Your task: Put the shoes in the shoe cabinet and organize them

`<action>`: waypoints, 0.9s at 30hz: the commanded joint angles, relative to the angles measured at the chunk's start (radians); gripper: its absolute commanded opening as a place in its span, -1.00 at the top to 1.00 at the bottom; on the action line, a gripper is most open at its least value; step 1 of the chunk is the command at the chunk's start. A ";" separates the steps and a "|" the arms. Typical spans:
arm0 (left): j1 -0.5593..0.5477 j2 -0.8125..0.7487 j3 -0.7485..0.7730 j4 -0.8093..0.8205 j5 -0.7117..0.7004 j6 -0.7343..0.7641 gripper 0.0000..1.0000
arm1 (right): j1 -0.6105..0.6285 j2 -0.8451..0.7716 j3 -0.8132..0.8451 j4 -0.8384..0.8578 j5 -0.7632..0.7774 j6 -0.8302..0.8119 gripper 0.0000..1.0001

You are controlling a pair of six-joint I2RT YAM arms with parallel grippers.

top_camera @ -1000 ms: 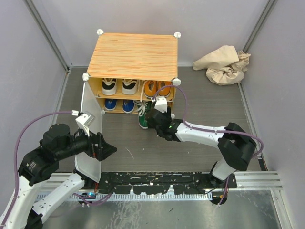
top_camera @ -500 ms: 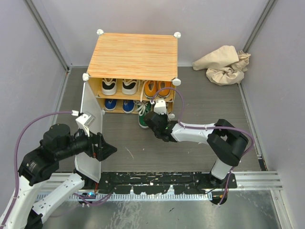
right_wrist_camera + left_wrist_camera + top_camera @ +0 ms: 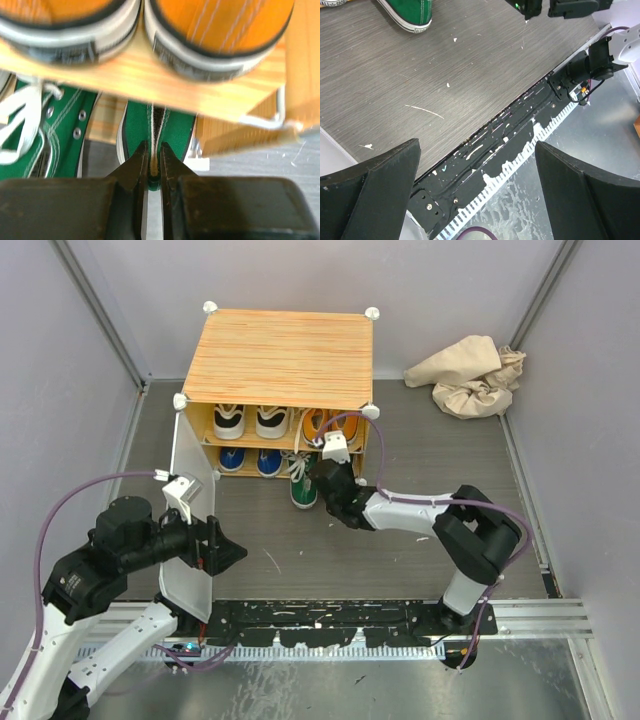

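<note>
Right wrist view: my right gripper [image 3: 154, 167] is pinched narrow on the heel of a green shoe [image 3: 160, 125], whose toe sits under the orange shelf [image 3: 150, 82] of the shoe cabinet [image 3: 280, 355] near the worktop's far edge. I judge I'm seating it beside its mate [image 3: 50, 130]; next comes a straight push in, then letting go. My left gripper [image 3: 477, 192] gapes wide, empty.

Pale grey walls [image 3: 60, 360] on three sides; dark wood-grain bench top [image 3: 420, 460]; crumpled beige cloth [image 3: 468, 375] at far right corner.
</note>
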 commanded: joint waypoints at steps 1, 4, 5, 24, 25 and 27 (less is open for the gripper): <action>0.001 0.003 0.009 0.037 -0.005 0.016 -0.96 | -0.062 0.046 0.090 0.222 0.004 -0.099 0.98; 0.001 0.003 0.009 0.031 -0.011 0.017 -0.96 | -0.098 0.091 0.103 0.261 -0.041 -0.130 0.98; 0.001 0.003 0.007 0.032 -0.012 0.019 -0.96 | -0.102 0.105 0.105 0.279 -0.048 -0.148 0.98; 0.001 0.021 -0.007 0.044 -0.013 0.022 -0.96 | -0.043 0.022 0.033 0.181 -0.083 -0.069 -0.39; 0.001 0.021 -0.007 0.045 -0.012 0.021 -0.96 | -0.025 -0.004 0.019 0.168 -0.062 -0.063 -0.46; 0.001 0.022 -0.007 0.051 -0.012 0.021 -0.96 | 0.004 -0.065 -0.014 0.133 -0.048 -0.035 -0.50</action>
